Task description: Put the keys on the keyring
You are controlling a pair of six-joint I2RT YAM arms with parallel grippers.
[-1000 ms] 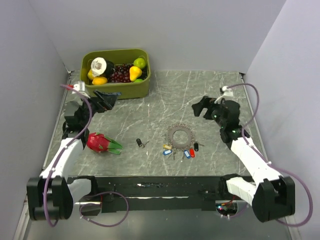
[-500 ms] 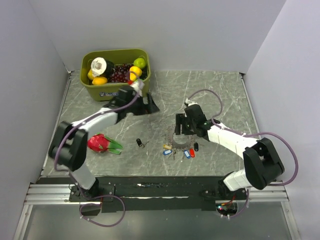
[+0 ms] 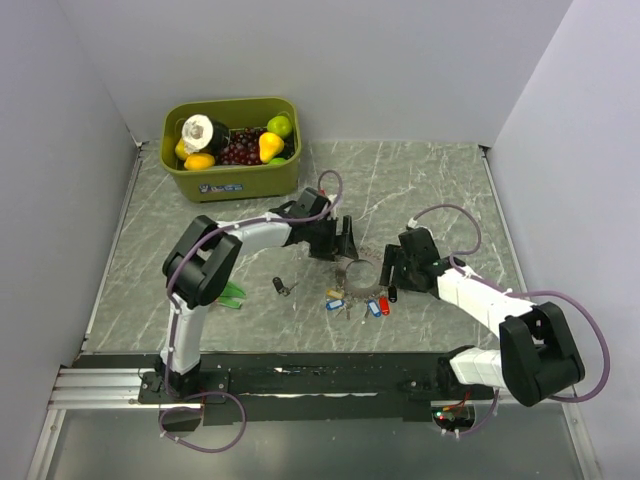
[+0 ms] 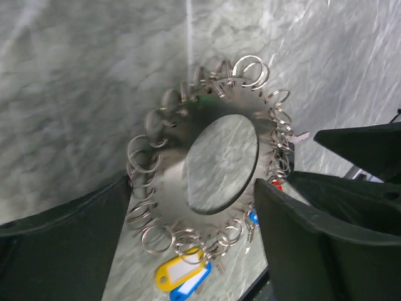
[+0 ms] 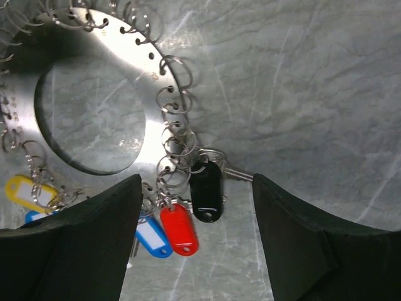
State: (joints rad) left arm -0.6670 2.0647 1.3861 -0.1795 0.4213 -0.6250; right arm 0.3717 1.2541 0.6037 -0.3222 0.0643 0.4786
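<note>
keyring [image 4: 164,169] is seen flat on the surface [image 3: 420,180] | coloured keys [image 5: 205,184] are bunched at its rim, seemingly hooked on, partly hidden | left gripper [image 3: 345,240], right gripper [image 3: 390,268]: jaws are held released above it

The keyring [image 4: 168,183] sits hemmed between left end effector [image 3: 346,241] and right end effector [image 3: 388,268].

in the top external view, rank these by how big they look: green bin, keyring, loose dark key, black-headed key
1. green bin
2. keyring
3. loose dark key and black-headed key: both tiny here and too alike to rank.
</note>
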